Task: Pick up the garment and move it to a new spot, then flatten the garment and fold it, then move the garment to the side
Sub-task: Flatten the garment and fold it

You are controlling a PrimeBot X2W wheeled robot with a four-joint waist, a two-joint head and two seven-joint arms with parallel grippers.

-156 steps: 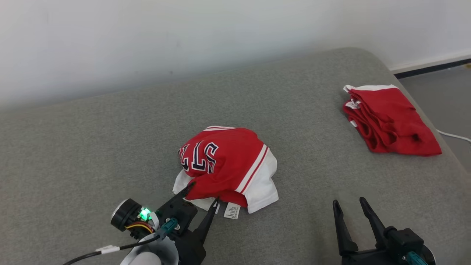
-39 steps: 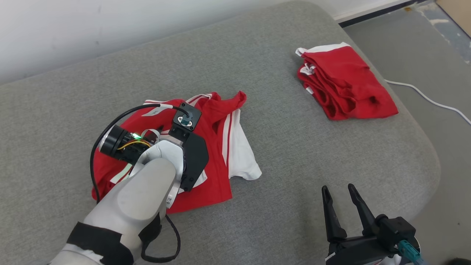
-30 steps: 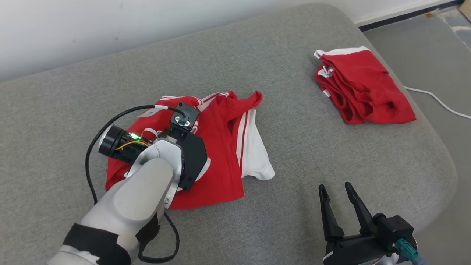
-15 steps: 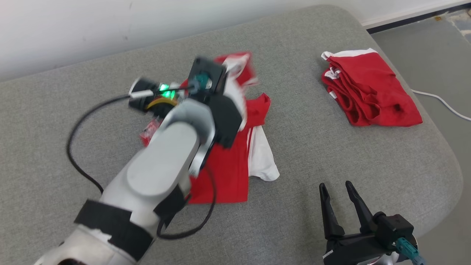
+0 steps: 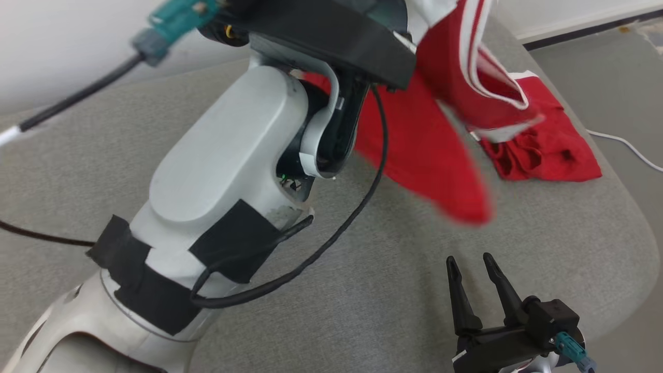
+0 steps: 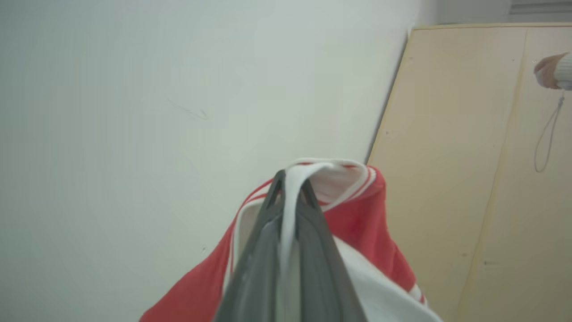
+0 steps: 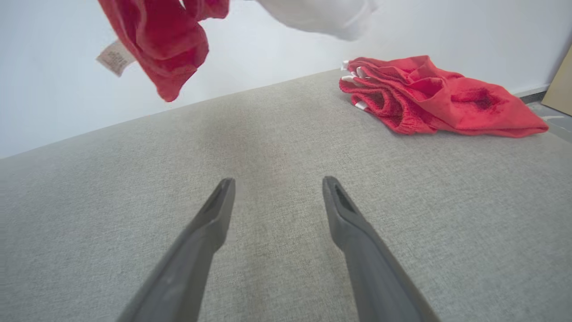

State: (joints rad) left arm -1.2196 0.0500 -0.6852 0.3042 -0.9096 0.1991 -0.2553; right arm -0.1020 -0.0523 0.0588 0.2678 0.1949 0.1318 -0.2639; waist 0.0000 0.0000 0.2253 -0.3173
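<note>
The garment (image 5: 430, 150), a red jersey with white trim, hangs in the air off the grey cushion (image 5: 544, 233), blurred with motion. My left gripper (image 6: 291, 179) is shut on its white-edged hem, the cloth (image 6: 362, 214) pinched between the two fingers, with the arm raised high. From the right wrist the hanging garment (image 7: 165, 36) shows at the top with its label. My right gripper (image 5: 470, 263) stands open low over the cushion's front right, nothing between its fingers (image 7: 214, 210).
A second red garment (image 5: 544, 150) lies folded at the cushion's far right, seen also as a red garment (image 7: 429, 98) from the right wrist. A white cable (image 5: 627, 147) runs on the floor beyond. A person's hand (image 6: 552, 71) holds a cord by a wooden panel.
My left gripper shut on the garment and lifted it fast off the cushion, up towards the camera. The right arm has stayed in place.
</note>
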